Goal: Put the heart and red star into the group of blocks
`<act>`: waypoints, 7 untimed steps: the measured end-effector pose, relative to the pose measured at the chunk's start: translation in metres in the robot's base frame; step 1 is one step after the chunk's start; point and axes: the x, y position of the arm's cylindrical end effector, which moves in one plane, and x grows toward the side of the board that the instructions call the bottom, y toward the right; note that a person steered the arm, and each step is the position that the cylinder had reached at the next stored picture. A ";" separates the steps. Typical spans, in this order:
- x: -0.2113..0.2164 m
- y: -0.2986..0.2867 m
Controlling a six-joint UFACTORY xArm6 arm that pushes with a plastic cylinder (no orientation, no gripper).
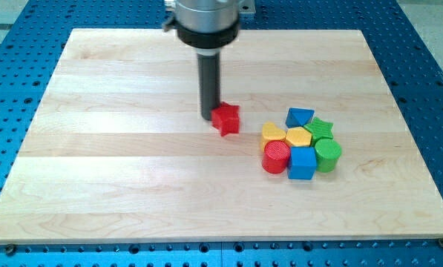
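Pushing is all you have here: your arm ends in a plain rod with no pincer at all, so nothing is clenched, released or grasped. You will find my tip (pixel 209 117) resting on the wooden board (pixel 117 185), pressed against the upper-left side of the red star (pixel 226 119).

That star sits near the board's middle, apart from the cluster toward the view's right. The heart you were asked about looks to be the yellow heart (pixel 273 133), already touching the group at its left edge, so by my judgement only the star is left to bring in.

To do this well, keep my tip behind the star on the side away from the cluster, and drive toward the view's right and slightly down. A star's points make it prone to spinning off the rod, so aim through its middle and correct if it turns. Ease off as it meets the heart, or you may scatter the packed blocks.

The group holds a blue triangle (pixel 299 116), a green star (pixel 322 127), a yellow hexagon (pixel 298 137), a red cylinder (pixel 276 157), a blue cube (pixel 303 162) and a green cylinder (pixel 328 154), all touching their neighbours.

No tray, bowl or other container is on the board, so nothing is held inside anything.
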 end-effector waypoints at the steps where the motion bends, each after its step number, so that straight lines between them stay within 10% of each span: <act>1: -0.007 -0.057; 4: -0.048 -0.060; 7: 0.012 -0.023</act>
